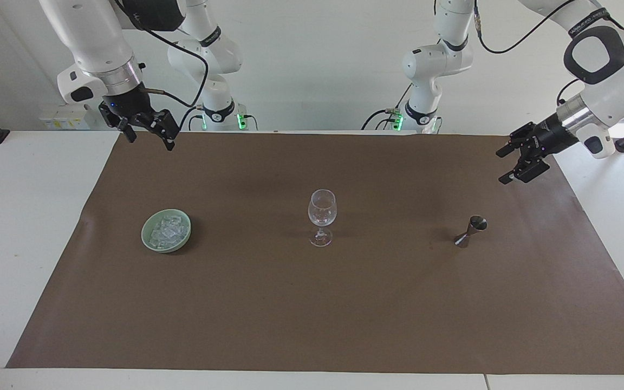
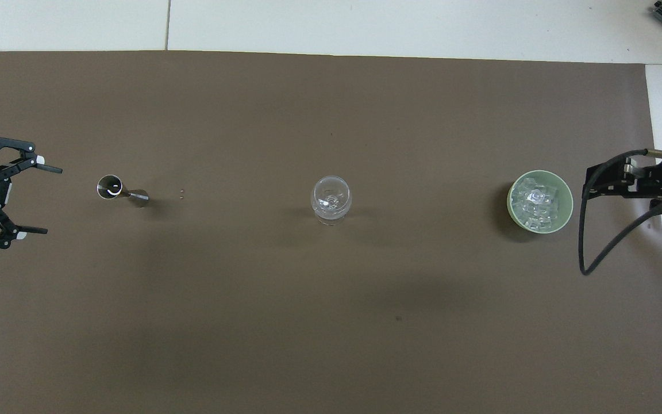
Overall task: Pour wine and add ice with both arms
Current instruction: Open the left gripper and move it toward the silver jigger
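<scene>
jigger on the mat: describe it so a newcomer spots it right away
On the brown mat, three things stand in a row: green bowl of ice, stemmed glass, then the jigger toward the left arm's end. It is the only metal piece: a small, dark, hourglass-shaped cup, standing upright.

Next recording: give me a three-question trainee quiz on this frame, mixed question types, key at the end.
1. True or false: the ice sits in the stemmed glass.
2. Which claw is over the mat's edge toward the jigger's end of the table?
A. left claw
B. right claw
3. Fill in: the ice lies heaped in the pale green ____.

Key:
1. False; the glass holds no ice.
2. A; it is open and holds nothing. The right claw, also open, waits by the bowl's end.
3. bowl
</scene>
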Controlling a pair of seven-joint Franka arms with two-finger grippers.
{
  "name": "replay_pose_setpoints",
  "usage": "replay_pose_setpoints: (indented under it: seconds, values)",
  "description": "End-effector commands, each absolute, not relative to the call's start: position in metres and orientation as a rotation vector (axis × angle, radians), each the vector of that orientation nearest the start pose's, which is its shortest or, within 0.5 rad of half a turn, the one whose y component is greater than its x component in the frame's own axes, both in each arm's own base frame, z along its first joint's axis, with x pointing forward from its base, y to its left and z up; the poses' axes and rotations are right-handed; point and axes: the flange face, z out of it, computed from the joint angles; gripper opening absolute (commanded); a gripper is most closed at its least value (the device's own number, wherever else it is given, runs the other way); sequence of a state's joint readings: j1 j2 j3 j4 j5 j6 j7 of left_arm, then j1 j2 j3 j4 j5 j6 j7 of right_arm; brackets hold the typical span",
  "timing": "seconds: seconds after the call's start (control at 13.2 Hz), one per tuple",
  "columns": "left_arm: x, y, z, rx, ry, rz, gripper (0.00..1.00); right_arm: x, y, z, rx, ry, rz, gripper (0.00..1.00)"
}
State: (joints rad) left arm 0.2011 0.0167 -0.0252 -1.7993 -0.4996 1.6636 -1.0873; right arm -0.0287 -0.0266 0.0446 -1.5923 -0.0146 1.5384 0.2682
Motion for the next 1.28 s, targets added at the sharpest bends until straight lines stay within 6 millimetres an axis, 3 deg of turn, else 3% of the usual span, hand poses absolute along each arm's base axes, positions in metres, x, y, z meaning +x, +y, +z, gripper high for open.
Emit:
replay_pose_setpoints:
  seconds: [0.0,0.3,0.76,0.98,1.21]
  values:
    - [0.547,0.072,0.505,-2.500,-2.483,0.711,1.00,0.537,0.007,0.627,-3.132,0.384,0.029,1.00]
    - [0.530,0.102,0.456,-2.266,-2.809,0.868,1.00,0.537,0.007,0.627,-3.132,0.384,0.029,1.00]
    - [0.507,0.112,0.394,-1.906,-3.189,0.956,1.00,0.537,0.007,0.627,-3.132,0.384,0.029,1.00]
    - [0.496,0.124,0.364,-1.870,-3.238,1.026,1.00,0.537,0.007,0.628,-3.133,0.384,0.026,1.00]
    - [0.483,0.121,0.333,-1.936,-3.258,1.054,1.00,0.537,0.007,0.628,-3.132,0.384,0.026,1.00]
